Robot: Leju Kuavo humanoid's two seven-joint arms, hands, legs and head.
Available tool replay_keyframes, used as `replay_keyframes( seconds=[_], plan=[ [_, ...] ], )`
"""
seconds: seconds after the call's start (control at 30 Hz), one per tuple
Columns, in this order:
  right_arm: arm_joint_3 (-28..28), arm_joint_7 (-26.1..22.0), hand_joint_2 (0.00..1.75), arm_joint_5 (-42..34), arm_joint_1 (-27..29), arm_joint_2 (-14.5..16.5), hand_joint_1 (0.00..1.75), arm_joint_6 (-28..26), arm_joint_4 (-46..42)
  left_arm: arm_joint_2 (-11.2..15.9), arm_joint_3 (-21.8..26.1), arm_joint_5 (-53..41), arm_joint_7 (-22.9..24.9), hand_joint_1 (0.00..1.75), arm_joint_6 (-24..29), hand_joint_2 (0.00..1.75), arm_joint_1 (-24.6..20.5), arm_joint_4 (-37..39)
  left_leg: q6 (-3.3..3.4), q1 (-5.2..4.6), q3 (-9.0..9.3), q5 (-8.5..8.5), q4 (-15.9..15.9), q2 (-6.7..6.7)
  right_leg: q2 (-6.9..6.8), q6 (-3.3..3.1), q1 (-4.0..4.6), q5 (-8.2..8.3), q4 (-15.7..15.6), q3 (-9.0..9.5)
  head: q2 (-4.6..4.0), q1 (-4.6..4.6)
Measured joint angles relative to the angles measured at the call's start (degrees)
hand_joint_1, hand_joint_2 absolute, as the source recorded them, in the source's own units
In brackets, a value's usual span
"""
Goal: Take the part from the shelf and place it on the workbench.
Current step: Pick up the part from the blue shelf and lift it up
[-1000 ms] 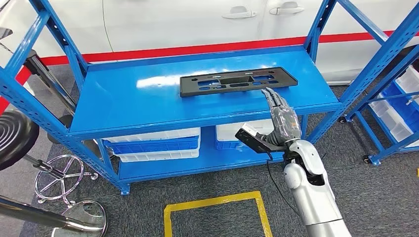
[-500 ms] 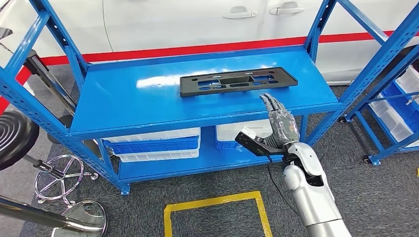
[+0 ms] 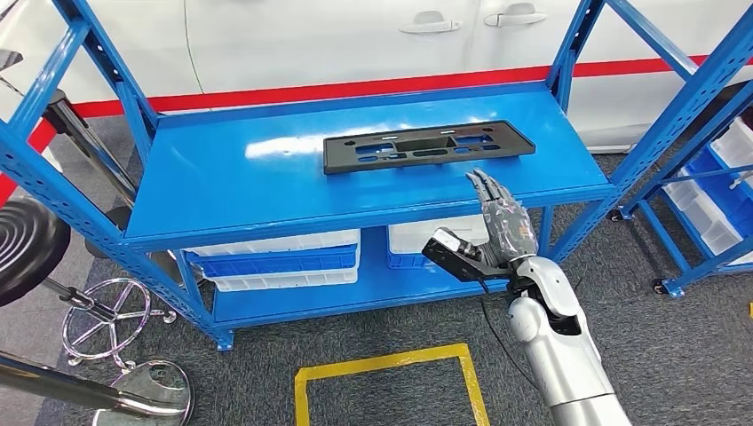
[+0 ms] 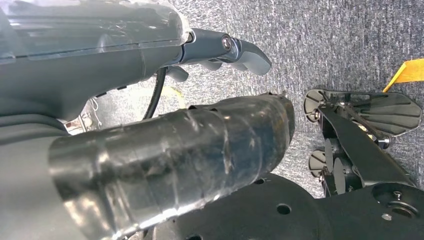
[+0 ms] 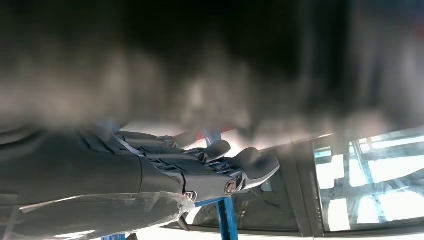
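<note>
Part lies flat mid-shelf, untouched. Right hand is just short of it, fingers straight and holding nothing. Thin flat plate, so fingers could easily shove it away instead of getting under

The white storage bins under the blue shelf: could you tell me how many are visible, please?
3 on the lower level: two bins on the left, one on the right, partly behind the right hand. More may be hidden.

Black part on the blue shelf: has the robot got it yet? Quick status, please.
Right robot hand open, just short of the black part, not touching. Left robot hand hangs low, holds nothing. Part flat on blue shelf. Nothing in the way.
</note>
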Motion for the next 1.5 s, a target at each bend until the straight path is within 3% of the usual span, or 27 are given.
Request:
replay_keyframes(
  seconds=[0.13, 0.43, 0.57, 0.63, 0.7, 0.77, 0.8, 0.83, 0.87, 0.93, 0.97, 1.03, 1.1, 1.17, 1.23, 1.3, 1.33, 1.37, 1.4, 1.47, 1.5],
  plan=[
    [0.0, 0.0, 0.00, 0.0, -0.2, 0.0, 0.00, 0.1, 0.5, 0.0, 0.0, -0.1, 0.0, 0.00, 0.0, 0.00, 0.0, 0.0, 0.00, 0.00, 0.00, 0.00, 0.0, 0.00, 0.00, 0.00, 0.00, 0.00, 0.0, 0.00, -0.01, 0.00],
    [0.2, -0.2, 0.00, 0.0, -1.1, 0.0, 0.00, 0.1, 2.0, -0.3, 0.6, -1.1, -0.3, 0.00, -0.4, 0.00, 0.0, 0.0, 0.02, -0.03, -0.01, -0.02, 0.1, 0.00, 0.00, 0.02, -0.04, 0.03, 0.0, 0.00, 0.00, 0.00],
    [0.5, -0.3, 0.00, 0.1, -1.5, 0.0, 0.00, 0.1, 2.6, -0.3, 1.2, -1.6, -0.5, 0.00, -0.5, 0.00, 0.0, 0.0, 0.46, -0.19, -0.31, 0.01, 0.5, -0.04, -0.05, 0.41, -0.49, 0.34, -0.3, -0.06, 0.00, -0.03],
    [0.6, -0.3, 0.00, 0.1, -1.8, 0.0, 0.00, 0.0, 2.7, -0.4, 1.4, -1.7, -0.6, 0.00, -0.6, 0.00, -0.1, -0.1, 0.82, 0.07, 0.13, 0.58, -0.7, 0.06, -0.03, 0.73, -0.30, 0.23, -0.4, 0.02, 0.00, -0.01],
    [0.6, -0.4, 0.00, 0.2, -2.1, -0.1, 0.00, 0.0, 2.8, -0.6, 1.5, -1.8, -0.6, 0.00, -0.7, 0.00, -0.1, -0.1, 1.33, 0.49, 0.72, 1.31, -2.1, 0.33, -0.01, 0.93, -0.15, -1.47, 2.5, -1.38, 0.00, 0.02],
    [0.8, -0.4, 0.00, 0.2, -2.1, -0.1, 0.00, 0.0, 3.0, -0.7, 1.5, -1.8, -0.7, 0.00, -0.7, 0.00, -0.1, -0.1, 1.56, 0.61, 0.88, 1.48, -2.3, 0.52, 0.00, 1.15, -0.42, -4.33, 9.5, -5.13, 0.00, 0.02],
    [0.8, -0.4, 0.00, 0.2, -2.1, -0.1, 0.00, 0.0, 3.2, -0.7, 1.6, -1.8, -0.7, 0.00, -0.7, 0.00, -0.1, -0.1, 1.51, 0.64, 0.89, 1.41, -2.3, 0.54, -0.02, 1.35, -0.63, -5.08, 12.7, -7.10, 0.00, 0.01],
    [0.9, -0.4, 0.00, 0.2, -2.0, -0.2, 0.00, 0.0, 3.3, -0.7, 1.6, -1.9, -0.7, 0.00, -0.7, 0.00, -0.1, -0.1, 1.39, 0.72, 0.96, 1.26, -2.2, 0.53, -0.06, 1.57, -0.90, -4.83, 14.4, -8.44, 0.00, 0.01],
    [0.9, -0.4, 0.00, 0.2, -2.0, -0.3, 0.00, 0.0, 3.5, -0.7, 1.6, -1.9, -0.7, 0.00, -0.7, 0.00, -0.1, -0.1, 1.14, 0.88, 1.09, 0.99, -2.0, 0.50, -0.12, 1.81, -1.18, -3.45, 14.1, -8.81, 0.00, 0.01],
    [1.0, -0.4, 0.00, 0.2, -2.0, -0.3, 0.00, 0.0, 3.6, -0.8, 1.6, -1.9, -0.7, 0.00, -0.7, 0.00, 0.0, -0.1, 0.27, 1.33, 1.35, 0.02, -1.3, 0.44, -0.41, 2.36, -1.64, 1.02, 8.0, -6.77, 0.00, 0.01],
    [1.0, -0.4, 0.00, 0.2, -2.0, -0.3, 0.00, 0.0, 3.7, -0.8, 1.7, -1.9, -0.7, 0.00, -0.7, 0.00, 0.0, -0.1, -0.28, 1.38, 1.35, -0.53, -0.7, 0.42, -0.60, 2.52, -1.59, 2.47, 5.1, -5.61, 0.00, 0.10],
    [1.2, -0.4, 0.00, 0.2, -2.0, -0.3, 0.00, 0.0, 3.8, -0.7, 1.8, -1.9, -0.6, 0.00, -0.6, 0.00, -0.1, -0.1, -1.14, 1.20, 0.93, -1.20, 0.1, 0.39, -0.76, 1.96, -1.39, 2.66, 2.5, -4.79, 0.00, 0.18],
    [1.3, -0.4, 0.00, 0.2, -1.9, -0.4, 0.00, 0.0, 3.8, -0.8, 1.9, -1.9, -0.6, 0.00, -0.6, 0.00, -0.2, -0.2, -1.59, 1.16, 0.80, -1.30, 0.1, 0.50, -0.53, 0.74, -1.22, 2.12, 2.5, -5.13, 0.00, 0.13],
    [1.3, -0.4, 0.87, 0.2, -1.9, -0.4, 0.00, 0.0, 3.8, -0.8, 1.9, -1.9, -0.6, 0.00, -0.6, 0.00, -0.2, -0.2, -1.86, 1.36, 0.57, -2.18, 1.1, 0.48, -0.31, -0.17, -1.16, 1.96, 2.3, -4.89, 0.00, 0.06],
    [1.3, -0.4, 1.75, 0.2, -2.0, -0.4, 0.00, 0.0, 3.7, -0.8, 2.0, -1.9, -0.6, 0.00, -0.6, 0.00, -0.2, -0.2, -1.87, 1.35, -2.05, -4.86, 6.5, 0.14, -0.22, -0.88, -1.01, 1.76, 2.1, -4.42, 0.00, 0.02],
    [1.4, -0.4, 1.75, 0.2, -2.0, -0.4, 0.00, 0.0, 3.7, -0.8, 2.0, -1.9, -0.6, 0.00, -0.6, 0.00, -0.2, -0.2, -1.62, 1.12, -6.80, -7.61, 14.7, -0.07, -0.13, -1.33, -0.53, 1.49, 2.1, -4.14, 0.00, 0.02],
    [1.4, -0.4, 1.75, 0.2, -2.0, -0.4, 0.00, 0.0, 3.8, -0.8, 2.0, -1.9, -0.6, 0.00, -0.6, 0.00, -0.2, -0.2, -1.40, 0.96, -8.66, -7.82, 17.3, -0.11, -0.05, -1.53, -0.23, 1.36, 2.1, -3.98, 0.00, 0.02],
    [1.5, -0.4, 1.75, 0.2, -1.9, -0.4, 0.00, -0.1, 3.7, -0.8, 2.1, -2.0, -0.6, 0.00, -0.6, 0.00, -0.2, -0.2, -1.04, 0.77, -9.51, -6.80, 17.8, -0.13, 0.08, -1.72, 0.06, 1.22, 2.1, -3.75, 0.00, 0.02],
    [1.5, -0.4, 1.75, 0.3, -1.9, -0.4, 0.00, -0.2, 3.7, -0.8, 2.2, -2.2, -0.6, 0.00, -0.6, 0.00, -0.1, -0.2, -0.49, 0.48, -9.21, -4.58, 15.8, -0.17, 0.25, -1.87, 0.36, 1.07, 2.1, -3.43, 0.00, 0.02],
    [1.5, -0.3, 1.75, 0.7, -1.9, -0.4, 0.00, -0.6, 3.5, -0.7, 2.6, -2.7, -0.6, 0.00, -0.6, 0.00, 0.0, -0.3, 1.10, -0.21, -6.82, 0.43, 8.4, -0.43, 0.49, -2.02, 0.82, 0.74, 2.0, -2.83, 0.00, 0.13],
    [1.6, -0.3, 1.75, 1.0, -2.0, -0.3, 0.00, -0.9, 3.3, -0.6, 2.8, -2.9, -0.6, 0.00, -0.6, 0.00, 0.0, -0.3, 1.80, -0.55, -5.70, 1.96, 5.4, -0.57, 0.61, -1.94, 0.84, 0.66, 2.0, -2.74, 0.00, 0.20]
  ],
)
